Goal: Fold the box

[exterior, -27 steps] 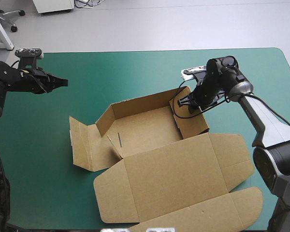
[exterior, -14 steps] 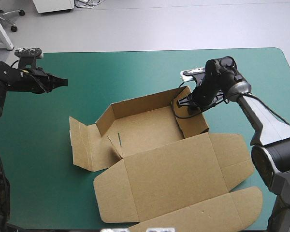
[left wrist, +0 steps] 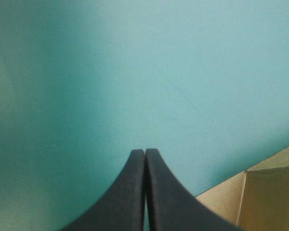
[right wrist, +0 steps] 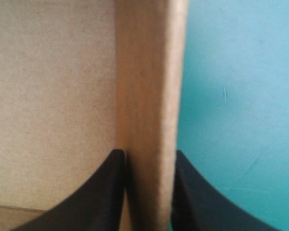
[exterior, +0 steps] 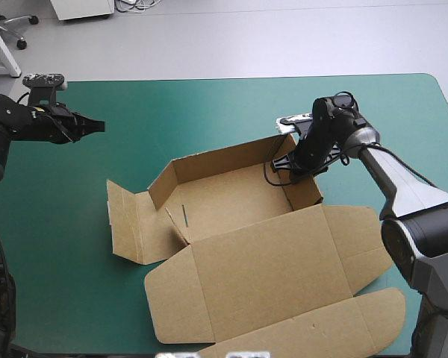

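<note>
The brown box (exterior: 224,198) lies in the middle of the teal-green table, its far wall and right wall raised and its lid (exterior: 284,276) flat toward the near edge. A left side flap (exterior: 134,224) lies folded outward. My right gripper (exterior: 289,162) sits on top of the right wall near the far right corner. In the right wrist view the gripper (right wrist: 147,155) straddles that wall (right wrist: 149,72), one finger inside the box and one outside, pressed on the board. My left gripper (exterior: 97,127) hovers shut at the table's far left, away from the box; its wrist view shows the tips (left wrist: 144,152) together and a box corner (left wrist: 267,192).
Bare teal-green cover (exterior: 75,283) surrounds the box on the left and along the far side. The lid's outer flap (exterior: 336,328) reaches the table's near edge at the right.
My right gripper has shifted down onto the right wall, which now stands more upright. The left arm has not moved.
</note>
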`<state>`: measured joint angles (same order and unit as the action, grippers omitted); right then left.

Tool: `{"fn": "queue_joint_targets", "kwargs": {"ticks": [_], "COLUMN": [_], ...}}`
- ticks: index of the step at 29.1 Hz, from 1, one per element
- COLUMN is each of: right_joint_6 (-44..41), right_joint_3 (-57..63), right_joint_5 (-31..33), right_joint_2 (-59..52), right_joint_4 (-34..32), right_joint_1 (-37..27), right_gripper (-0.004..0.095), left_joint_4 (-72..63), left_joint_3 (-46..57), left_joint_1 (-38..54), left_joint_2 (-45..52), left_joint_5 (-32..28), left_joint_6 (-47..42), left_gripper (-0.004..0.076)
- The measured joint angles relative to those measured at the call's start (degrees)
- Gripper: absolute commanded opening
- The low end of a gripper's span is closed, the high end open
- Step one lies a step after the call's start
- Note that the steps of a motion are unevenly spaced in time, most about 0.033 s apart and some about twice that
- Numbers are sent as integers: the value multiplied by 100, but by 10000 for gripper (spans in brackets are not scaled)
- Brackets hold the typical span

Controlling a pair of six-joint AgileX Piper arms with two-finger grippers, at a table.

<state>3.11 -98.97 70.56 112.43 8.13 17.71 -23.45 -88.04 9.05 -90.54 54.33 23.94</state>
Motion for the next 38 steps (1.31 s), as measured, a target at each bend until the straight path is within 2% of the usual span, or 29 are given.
{"fn": "queue_joint_targets", "kwargs": {"ticks": [1, 12, 17, 24, 28, 35, 38], "right_joint_6": [0, 43, 115, 565, 712, 1010, 1180], "right_joint_3": [-1, -264, -555, -574, -576, -598, -601], "right_joint_5": [0, 13, 7, 32, 32, 80, 80], "right_joint_2": [0, -7, -292, -1003, -1470, -1962, -2008], "right_joint_4": [-15, -266, -213, 863, 1303, 1930, 2443], "right_joint_1": [0, -23, -296, -1249, -1670, -1775, -1775], "right_gripper": [-28, -28, -28, -28, -28, -28, -27], "left_joint_4": [0, 15, 149, 152, -235, -1409, -2390], "left_joint_3": [0, 0, 0, 0, 0, 12, 371], "left_joint_1": [0, 0, 0, 100, 458, 828, 825], "left_joint_2": [0, 0, 0, -67, -323, -776, -821], "left_joint_5": [0, -18, -18, -82, -66, 331, 567], "left_joint_6": [0, 0, -5, -5, 31, 562, 1101], "left_gripper": [-15, -15, -15, -15, -15, -15, -15]}}
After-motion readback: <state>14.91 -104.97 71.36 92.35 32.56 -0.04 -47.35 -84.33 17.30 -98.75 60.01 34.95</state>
